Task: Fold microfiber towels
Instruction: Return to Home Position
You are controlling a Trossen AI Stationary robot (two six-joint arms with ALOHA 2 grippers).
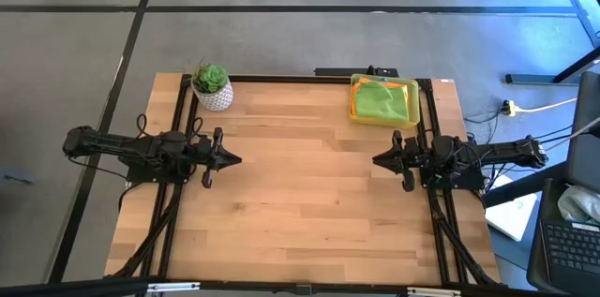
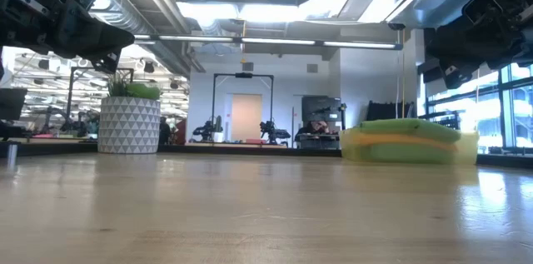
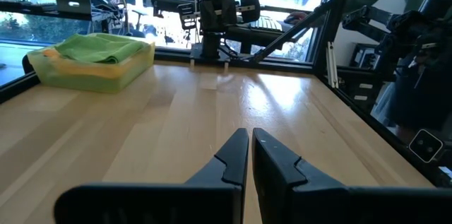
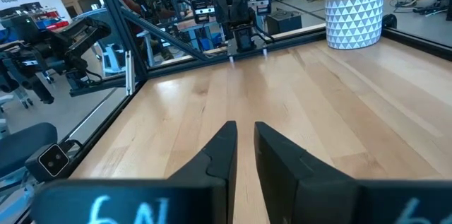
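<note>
Looking down, the green towel [image 1: 382, 100] lies folded in the yellow tray [image 1: 384, 123], at the far right corner. Low view: an orange towel [image 2: 408, 141] is beneath it. Wrist views: left gripper [image 3: 251, 133] and right gripper [image 4: 245, 125] are almost closed and empty. The folding seems finished.

We are in a robotics lab: exposed ceiling ducts [image 2: 154, 12], more robot rigs [image 2: 271, 131] in the hall behind our wooden worktop [image 1: 309, 194], cables [image 1: 544, 105] across the grey floor [image 1: 281, 44], a laptop [image 1: 570, 241] alongside.
</note>
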